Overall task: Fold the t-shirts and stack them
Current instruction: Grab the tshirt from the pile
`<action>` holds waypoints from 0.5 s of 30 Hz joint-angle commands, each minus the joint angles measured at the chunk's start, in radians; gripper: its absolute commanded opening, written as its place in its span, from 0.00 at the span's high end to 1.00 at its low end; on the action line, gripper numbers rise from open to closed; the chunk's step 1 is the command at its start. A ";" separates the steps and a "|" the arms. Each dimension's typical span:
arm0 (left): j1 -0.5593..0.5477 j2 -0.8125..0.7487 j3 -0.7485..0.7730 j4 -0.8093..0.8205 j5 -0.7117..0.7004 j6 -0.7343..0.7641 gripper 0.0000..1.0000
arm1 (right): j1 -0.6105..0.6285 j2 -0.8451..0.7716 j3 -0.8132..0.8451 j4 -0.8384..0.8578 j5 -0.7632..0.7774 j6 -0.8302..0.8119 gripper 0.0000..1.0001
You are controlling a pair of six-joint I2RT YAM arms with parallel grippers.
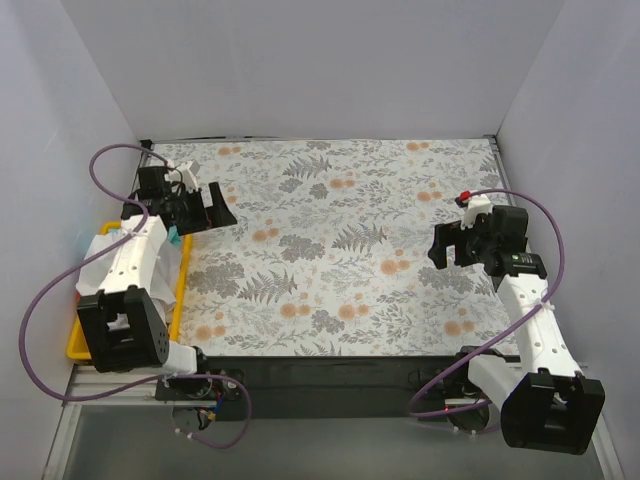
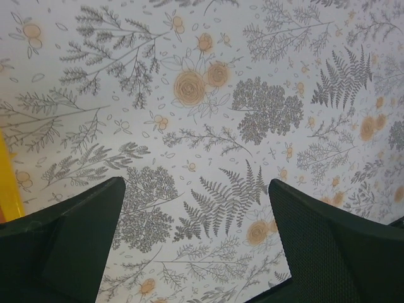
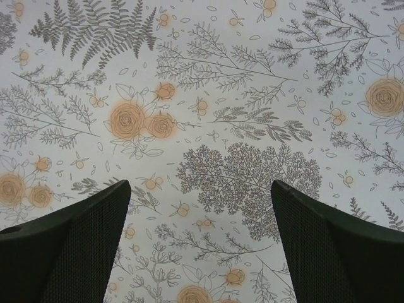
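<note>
A white t-shirt (image 1: 100,262) lies crumpled in the yellow tray (image 1: 182,290) at the left table edge, mostly hidden under my left arm. A bit of teal shirt (image 1: 175,240) peeks out beside the arm. No orange-red shirt shows. My left gripper (image 1: 218,206) is open and empty above the floral table cover (image 1: 340,250), just right of the tray; its wrist view shows only the cover between the fingers (image 2: 66,243). My right gripper (image 1: 443,243) is open and empty above the cover's right side, its fingers (image 3: 69,252) spread over bare cover.
White walls close in the table on the left, back and right. The tray's yellow edge shows at the left of the left wrist view (image 2: 5,183). Purple cables loop off both arms. A black strip runs along the table's near edge.
</note>
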 commanded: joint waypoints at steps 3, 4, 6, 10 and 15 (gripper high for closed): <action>0.016 0.075 0.209 -0.138 0.000 0.079 0.02 | -0.012 -0.003 0.068 -0.003 -0.112 -0.033 0.02; 0.023 0.092 0.240 -0.161 0.003 0.092 0.02 | -0.012 -0.003 0.068 -0.009 -0.135 -0.036 0.02; 0.036 0.100 0.314 -0.227 0.011 0.140 0.02 | -0.014 -0.005 0.065 -0.014 -0.144 -0.046 0.02; 0.150 0.100 0.404 -0.330 0.010 0.222 0.02 | -0.014 -0.003 0.071 -0.021 -0.170 -0.056 0.02; 0.316 0.094 0.492 -0.489 -0.080 0.378 0.02 | -0.014 -0.002 0.054 -0.027 -0.206 -0.087 0.02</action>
